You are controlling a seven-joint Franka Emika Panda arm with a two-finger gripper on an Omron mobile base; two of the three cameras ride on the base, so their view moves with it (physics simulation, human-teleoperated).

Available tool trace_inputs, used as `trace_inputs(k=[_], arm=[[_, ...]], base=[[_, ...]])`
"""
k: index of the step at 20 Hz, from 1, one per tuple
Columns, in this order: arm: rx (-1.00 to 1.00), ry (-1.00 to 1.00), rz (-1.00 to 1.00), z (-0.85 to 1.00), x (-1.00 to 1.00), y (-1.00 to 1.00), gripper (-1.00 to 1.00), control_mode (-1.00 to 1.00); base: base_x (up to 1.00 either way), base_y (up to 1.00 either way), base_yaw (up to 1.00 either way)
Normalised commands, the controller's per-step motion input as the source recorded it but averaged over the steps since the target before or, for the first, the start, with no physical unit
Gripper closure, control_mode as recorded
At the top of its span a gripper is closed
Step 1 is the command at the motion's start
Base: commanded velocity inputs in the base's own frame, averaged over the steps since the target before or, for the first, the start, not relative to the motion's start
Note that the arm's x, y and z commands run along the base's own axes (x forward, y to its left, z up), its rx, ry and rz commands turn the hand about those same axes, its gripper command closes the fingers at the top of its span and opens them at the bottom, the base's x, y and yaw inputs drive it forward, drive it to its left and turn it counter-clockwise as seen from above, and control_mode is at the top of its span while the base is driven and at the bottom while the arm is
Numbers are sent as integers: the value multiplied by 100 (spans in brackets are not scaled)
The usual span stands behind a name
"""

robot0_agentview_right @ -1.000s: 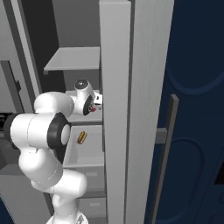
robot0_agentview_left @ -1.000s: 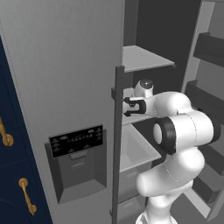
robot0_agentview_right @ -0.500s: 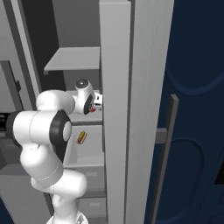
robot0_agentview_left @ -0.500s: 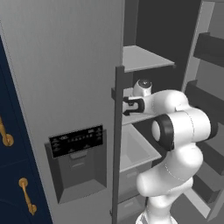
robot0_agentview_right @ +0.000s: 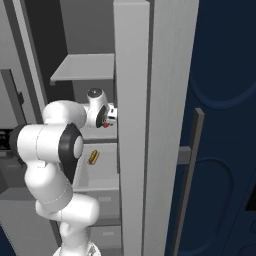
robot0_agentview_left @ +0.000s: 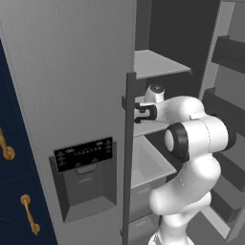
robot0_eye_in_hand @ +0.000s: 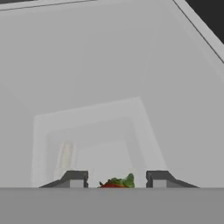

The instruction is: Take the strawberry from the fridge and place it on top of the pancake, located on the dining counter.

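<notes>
The white arm reaches into the open fridge (robot0_agentview_left: 72, 95), just under a grey shelf (robot0_agentview_left: 158, 64). In the hand view the gripper (robot0_eye_in_hand: 117, 180) has its two dark fingertips (robot0_eye_in_hand: 75, 179) standing apart, one on each side of the strawberry (robot0_eye_in_hand: 114, 183). The strawberry sits right between them, red with a bit of green on top. There is still a small gap on each side of it, so the fingers are around the berry but I cannot tell if they are squeezing it. In the right base view a bit of red (robot0_agentview_right: 106, 123) shows at the end of the hand, close to the edge of the fridge wall. Lower down, a small yellow-brown thing (robot0_agentview_right: 92, 157) lies in the pale drawer (robot0_agentview_right: 102, 172) below the hand. A tall grey handle (robot0_agentview_left: 128, 153) stands in front of the arm in the left base view.
</notes>
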Motion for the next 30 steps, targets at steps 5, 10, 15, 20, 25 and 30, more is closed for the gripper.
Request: trace_inputs(k=[5, 10, 15, 20, 25, 30], arm=[[5, 0, -3, -32, -18, -12, 100, -100], [6, -6, -15, -28, -37, -21, 100, -100], [0, -5, -1, 29, -85, 0, 100, -100], [0, -6, 0, 39, -100, 0, 100, -100], [-1, 1, 1, 67, -100, 2, 100, -100], [-6, 15, 7, 74, -100, 17, 100, -100]], base=[[0, 0, 0], [0, 0, 0], [0, 0, 0], [0, 0, 0], [0, 0, 0], [0, 0, 0]])
